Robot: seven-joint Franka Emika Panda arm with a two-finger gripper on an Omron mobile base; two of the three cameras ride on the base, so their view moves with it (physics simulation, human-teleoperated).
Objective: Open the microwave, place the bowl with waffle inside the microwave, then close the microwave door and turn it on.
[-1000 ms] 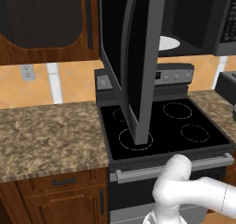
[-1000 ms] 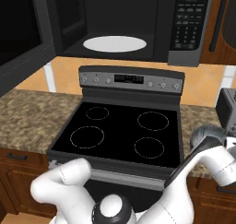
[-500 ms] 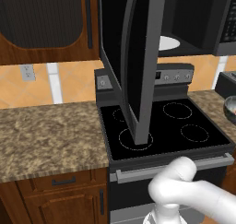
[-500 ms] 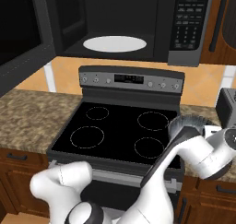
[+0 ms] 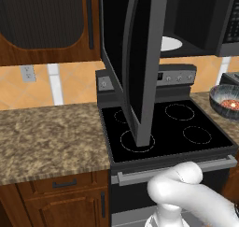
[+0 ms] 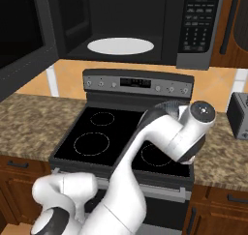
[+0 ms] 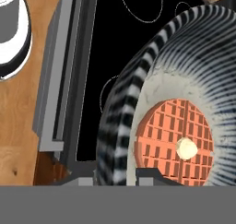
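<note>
The hand view is looking straight down into the bowl (image 7: 170, 103), whose striped grey wall is curving close in front of the gripper (image 7: 138, 174) and whose rim is sitting right at the dark finger tips (image 7: 150, 173), so the fingers are pinching that rim, part closed on it. Inside the bowl an orange waffle (image 7: 174, 138) with a pale pat on top is lying just ahead of the tips. Beyond the bowl the same view is showing the black stove (image 7: 110, 57) top and its grey front edge, with wood to the side. The left base view is catching the bowl (image 5: 226, 101) at its right edge, hanging over the counter beside the stove (image 5: 168, 128), well below the microwave (image 5: 196, 20) cavity. That view is also showing the microwave door (image 5: 133, 62) standing wide open. In the right base view the white arm (image 6: 169, 137) is bending in front of the stove, covering the bowl, while the white turntable plate (image 6: 120, 46) is lying bare inside the open microwave (image 6: 145, 21) above.
</note>
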